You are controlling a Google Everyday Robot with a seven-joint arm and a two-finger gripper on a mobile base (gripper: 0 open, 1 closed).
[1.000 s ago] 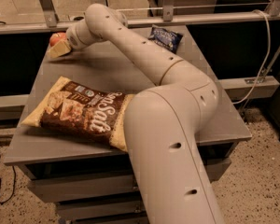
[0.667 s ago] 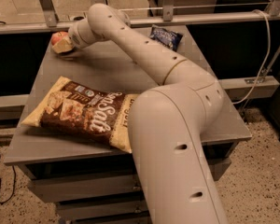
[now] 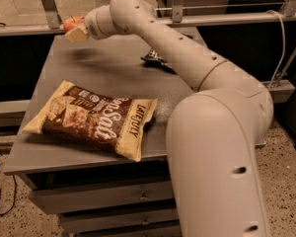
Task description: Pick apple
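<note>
At the upper left, the apple (image 3: pixel 72 22) sits above the far left corner of the grey table (image 3: pixel 113 75), clear of its top, with a blurred shadow on the surface below. It is small, round and red-orange; being round, it shows no long axis, and which way its stem end points cannot be told. The gripper (image 3: pixel 78 31) clenches it, one pale finger (image 3: pixel 79 34) under its lower side. Nearer the front lies a large brown-and-yellow chip bag (image 3: pixel 91 118), flat, running left to right. Further right, a dark packet (image 3: pixel 154 58) lies partly behind the cream arm (image 3: pixel 187 58).
</note>
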